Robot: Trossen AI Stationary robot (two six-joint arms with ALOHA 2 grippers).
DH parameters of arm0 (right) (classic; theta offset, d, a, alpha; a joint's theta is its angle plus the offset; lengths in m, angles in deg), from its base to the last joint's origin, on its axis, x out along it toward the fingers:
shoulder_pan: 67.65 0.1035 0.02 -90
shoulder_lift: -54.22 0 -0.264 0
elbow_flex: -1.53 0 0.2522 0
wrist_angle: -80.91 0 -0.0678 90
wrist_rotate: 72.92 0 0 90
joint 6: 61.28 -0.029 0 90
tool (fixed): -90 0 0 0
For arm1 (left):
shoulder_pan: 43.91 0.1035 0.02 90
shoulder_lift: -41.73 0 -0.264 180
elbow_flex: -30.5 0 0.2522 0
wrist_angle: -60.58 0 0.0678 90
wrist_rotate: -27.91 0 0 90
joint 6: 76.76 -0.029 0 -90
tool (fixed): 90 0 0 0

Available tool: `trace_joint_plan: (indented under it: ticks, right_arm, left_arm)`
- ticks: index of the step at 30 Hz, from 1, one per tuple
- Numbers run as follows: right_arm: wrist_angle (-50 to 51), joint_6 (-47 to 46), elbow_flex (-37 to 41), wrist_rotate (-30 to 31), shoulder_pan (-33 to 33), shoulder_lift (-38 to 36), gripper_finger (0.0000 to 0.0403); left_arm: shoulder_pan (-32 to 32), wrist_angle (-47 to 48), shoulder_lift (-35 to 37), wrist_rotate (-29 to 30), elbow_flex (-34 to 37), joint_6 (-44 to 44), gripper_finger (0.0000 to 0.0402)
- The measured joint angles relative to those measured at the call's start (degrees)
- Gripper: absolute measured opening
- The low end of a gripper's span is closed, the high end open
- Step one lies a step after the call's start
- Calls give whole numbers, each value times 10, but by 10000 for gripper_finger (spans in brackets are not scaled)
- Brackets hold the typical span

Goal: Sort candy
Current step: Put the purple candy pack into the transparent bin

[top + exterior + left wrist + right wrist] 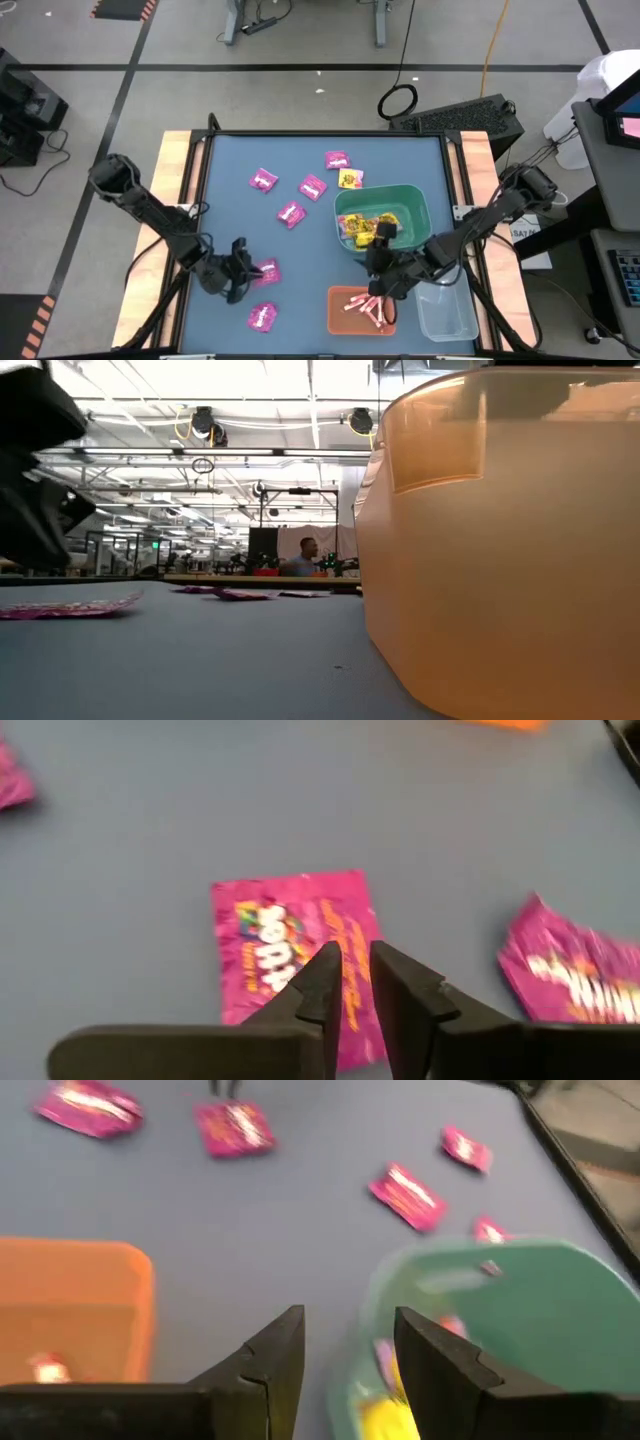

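The left gripper (pixel 355 982) sits low over a magenta packet (pixel 295 955) lying flat on the blue table (pixel 230 215) near the front-left — jaws narrow, a slim gap between the tips, nothing held. The right gripper (pixel 348 1348) hovers between the green bin (pixel 412 205) and the orange bin (pixel 336 312), jaws parted and empty. Yellow packets (pixel 378 226) lie in the green bin, pink sticks (pixel 366 306) in the orange one — other magenta packets (pixel 312 186) are scattered across the table.

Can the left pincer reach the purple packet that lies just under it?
Probably yes. The left pincer hangs right over the packet, slightly open, and nothing lies between them.
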Motion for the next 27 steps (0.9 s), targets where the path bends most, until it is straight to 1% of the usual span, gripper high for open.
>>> trace_joint_plan:
  ticks: [3, 6, 10, 13, 17, 20, 22, 27]
  right_arm:
    - [-41, 31, 0, -40, -4, 12, 146]
    - [-70, 35, 0, -63, -7, 16, 146]
    - [-107, 38, 0, -71, -8, 16, 146]
    - [-152, 37, 0, -72, -19, 16, 146]
    - [-173, 54, 0, -95, -41, 16, 146]
    - [-182, 60, 0, -101, -56, 16, 146]
    - [-194, 65, 0, -108, -66, 18, 146]
    - [-242, 68, 0, -116, -89, 42, 146]
  left_arm:
    - [-23, 14, 1, 0, 0, -55, 75]
    - [-32, 51, 1, 2, 0, -86, 89]
    - [-35, 104, 1, 3, 0, -127, 115]
    - [-35, 107, 1, 4, 0, -183, 137]
    - [-35, 104, 1, 12, -3, -274, 159]
    - [-35, 107, 1, 8, -5, -348, 162]
    - [-34, 115, 1, 6, -5, -381, 162]
    - [-32, 135, 1, 9, -5, -422, 162]
